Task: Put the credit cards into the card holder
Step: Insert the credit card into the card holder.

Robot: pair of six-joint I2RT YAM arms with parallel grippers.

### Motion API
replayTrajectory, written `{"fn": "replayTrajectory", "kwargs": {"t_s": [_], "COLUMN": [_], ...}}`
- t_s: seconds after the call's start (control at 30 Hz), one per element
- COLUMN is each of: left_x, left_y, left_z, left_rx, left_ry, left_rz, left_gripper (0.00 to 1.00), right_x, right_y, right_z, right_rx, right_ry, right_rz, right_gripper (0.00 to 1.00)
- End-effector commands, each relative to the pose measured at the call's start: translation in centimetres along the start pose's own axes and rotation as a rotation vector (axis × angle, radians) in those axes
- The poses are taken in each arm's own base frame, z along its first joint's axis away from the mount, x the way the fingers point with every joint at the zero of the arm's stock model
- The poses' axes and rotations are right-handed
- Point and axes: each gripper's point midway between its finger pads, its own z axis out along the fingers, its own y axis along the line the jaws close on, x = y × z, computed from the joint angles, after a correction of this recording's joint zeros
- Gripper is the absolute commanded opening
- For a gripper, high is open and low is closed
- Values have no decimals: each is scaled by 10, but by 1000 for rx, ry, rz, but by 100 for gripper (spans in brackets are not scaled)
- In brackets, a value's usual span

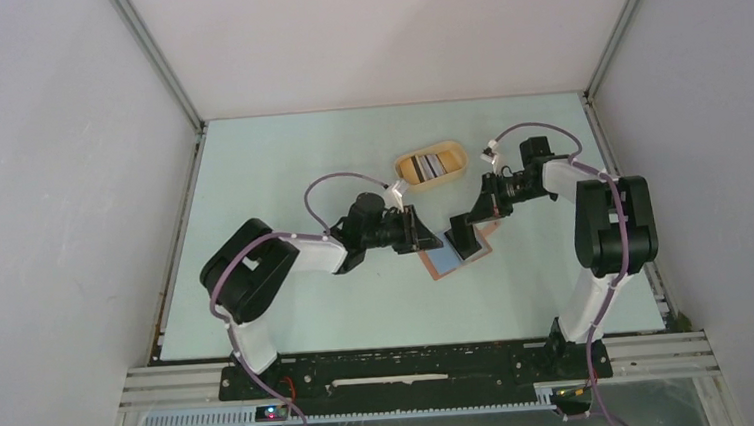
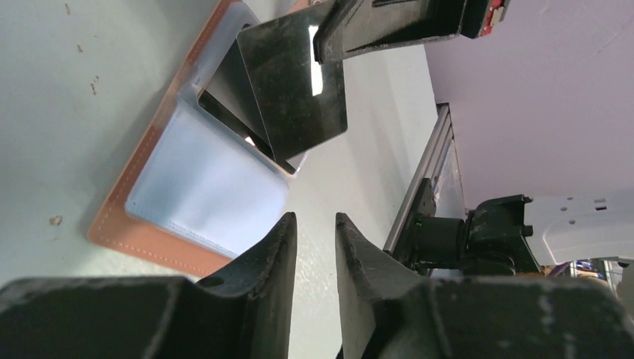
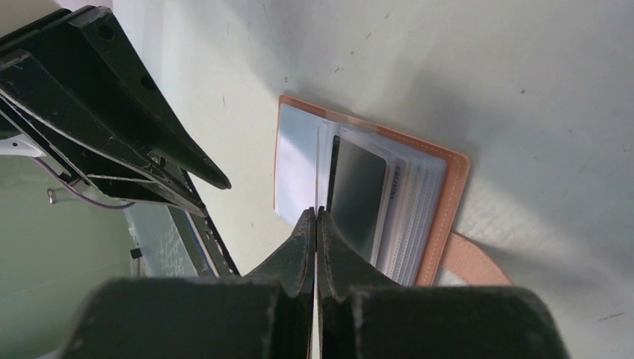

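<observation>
The card holder (image 1: 444, 261) lies open on the table, brown rim around clear pockets (image 2: 202, 187). My right gripper (image 1: 465, 229) is shut on a dark credit card (image 2: 295, 82), held steeply with its lower edge at the mouth of a pocket. Seen from the right wrist, that gripper (image 3: 315, 212) pinches the card edge-on above the card holder (image 3: 441, 194), where a dark panel (image 3: 357, 198) shows inside a sleeve. My left gripper (image 2: 315, 217) hovers just left of the card holder, slightly open with nothing between its fingers. More credit cards (image 1: 430, 165) lie in the tray.
A yellow oval tray (image 1: 454, 150) sits behind the card holder, near both wrists. The left arm's fingers (image 3: 149, 134) fill the upper left of the right wrist view, close to the card holder. White walls enclose the table on three sides.
</observation>
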Motion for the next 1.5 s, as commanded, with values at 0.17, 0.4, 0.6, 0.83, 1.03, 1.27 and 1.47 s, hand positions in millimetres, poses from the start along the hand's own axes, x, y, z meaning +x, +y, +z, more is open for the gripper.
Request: {"fn": "replayTrajectory", "kwargs": {"t_s": [0.17,0.4,0.6,0.83,1.03,1.27,1.47], "left_x": [11,32,39,44,44,45,46], "left_y": [16,44,57,62,62,62,63], "left_z": [24,20,15,13,12,12,12], "left_rx": [-19,-108,-169,-192,-192,-189,-190], "left_ry": [60,102,116,129,128,133,138], "left_rz": [-58,-109,-122,-133,-132,-135,-140], "left_gripper": [28,27,26,25,24,24,24], "right_x": [-10,-9,-6,-1,3,10,14], "right_y": [-6,-5,-2,-6,-8,-7,-7], "right_z": [2,10,13,16,20,25,22], "right_rx": [18,17,-7,8,30,33,53], "right_ry": [1,26,42,59,86,123,138], "right_rz": [-11,-26,-19,-8,-16,-30,-40], "right_gripper": [0,0,0,0,0,0,0]}}
